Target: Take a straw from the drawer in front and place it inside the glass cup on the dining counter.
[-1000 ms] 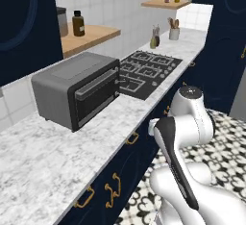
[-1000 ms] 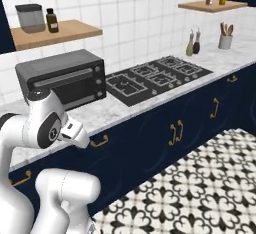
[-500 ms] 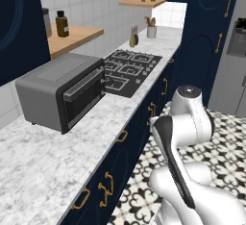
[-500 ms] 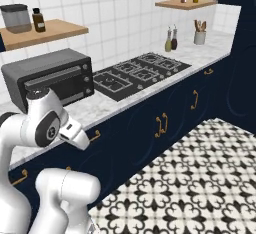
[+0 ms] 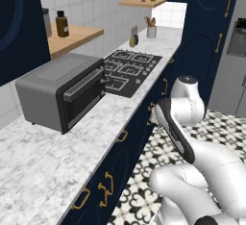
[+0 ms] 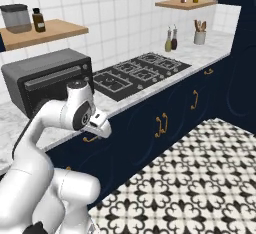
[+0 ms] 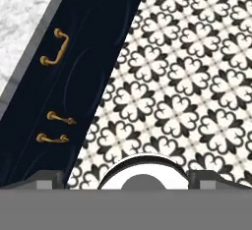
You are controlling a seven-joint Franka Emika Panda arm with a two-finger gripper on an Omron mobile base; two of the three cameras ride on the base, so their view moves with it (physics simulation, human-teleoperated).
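My gripper (image 7: 126,179) hangs low in front of the navy cabinet fronts (image 7: 64,86) and looks down at them and at the tiled floor. Its two dark fingertips (image 7: 49,178) stand wide apart at the bottom of the hand view, open, with nothing between them. In the right base view the gripper (image 6: 101,127) points down beside the worktop's edge. All cabinet fronts with gold handles (image 7: 54,47) are shut, and I cannot tell which one is the drawer. The straw, the glass cup and the dining counter are out of view.
A grey toaster oven (image 5: 62,92) and a black stove (image 5: 132,68) sit on the marble worktop (image 5: 43,161). A wooden shelf (image 6: 45,30) holds a jar and a bottle. Black-and-white patterned floor (image 6: 200,178) spreads to the right, and a tall navy cabinet (image 5: 211,36) stands beyond.
The base has driven, so the whole kitchen has shifted left in both base views. The arm has swung a little to the right in the right base view. The gripper stays open.
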